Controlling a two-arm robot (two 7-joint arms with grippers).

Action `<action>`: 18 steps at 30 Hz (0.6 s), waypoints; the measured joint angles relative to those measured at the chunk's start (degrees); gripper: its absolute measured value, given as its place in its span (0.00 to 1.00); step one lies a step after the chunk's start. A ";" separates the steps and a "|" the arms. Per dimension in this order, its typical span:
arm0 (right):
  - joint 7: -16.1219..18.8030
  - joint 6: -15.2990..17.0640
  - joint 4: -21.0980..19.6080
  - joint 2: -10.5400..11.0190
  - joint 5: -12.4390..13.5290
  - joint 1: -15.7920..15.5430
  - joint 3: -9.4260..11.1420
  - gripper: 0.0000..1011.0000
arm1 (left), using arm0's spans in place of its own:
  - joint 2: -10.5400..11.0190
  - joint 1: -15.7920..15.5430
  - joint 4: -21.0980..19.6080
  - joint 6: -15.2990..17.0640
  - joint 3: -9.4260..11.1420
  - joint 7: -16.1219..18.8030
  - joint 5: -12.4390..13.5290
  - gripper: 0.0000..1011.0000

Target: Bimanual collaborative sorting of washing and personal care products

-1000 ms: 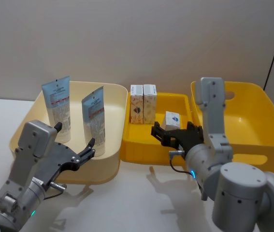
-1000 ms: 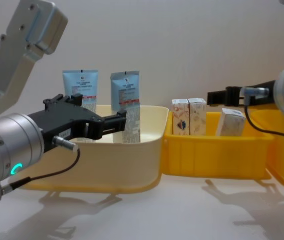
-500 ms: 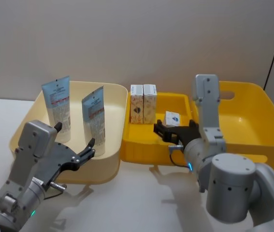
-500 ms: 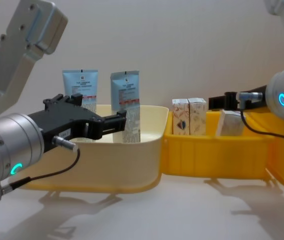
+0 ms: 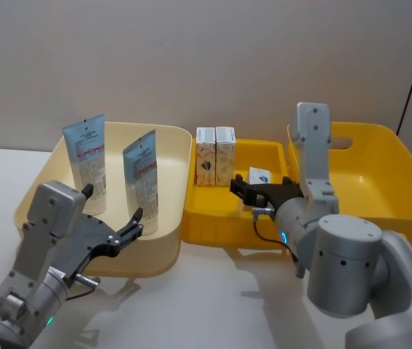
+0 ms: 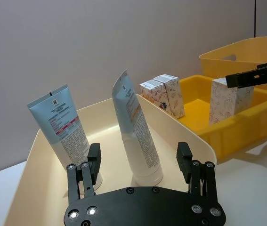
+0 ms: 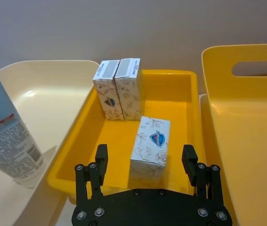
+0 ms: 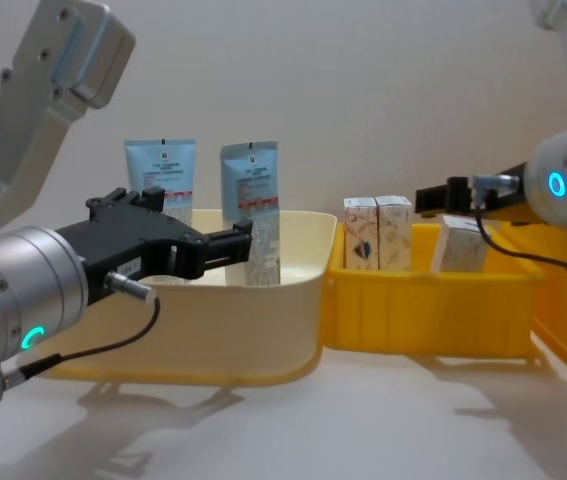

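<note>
Two light-blue tubes (image 5: 86, 163) stand upright in the cream bin (image 5: 46, 182), with my left pincer (image 6: 138, 153) spread open near them. Three white cartons (image 5: 215, 156) sit in the small yellow bin (image 5: 213, 218); my right pincer (image 7: 145, 155) hangs open just over the lone carton (image 5: 259, 178)

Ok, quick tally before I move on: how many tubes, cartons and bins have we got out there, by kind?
Light-blue tubes: 2
White cartons: 3
Cream bin: 1
Yellow bins: 2
Total: 8
</note>
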 joint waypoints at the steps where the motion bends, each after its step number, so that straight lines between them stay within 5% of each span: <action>1: 0.11 0.13 0.27 -0.20 0.12 0.23 0.10 0.99 | 0.00 0.00 0.00 0.00 0.00 0.00 0.00 0.99; 18: -0.36 0.48 4.75 -3.14 0.31 2.83 0.89 0.99 | 0.00 0.00 0.00 0.00 0.00 0.00 0.00 0.99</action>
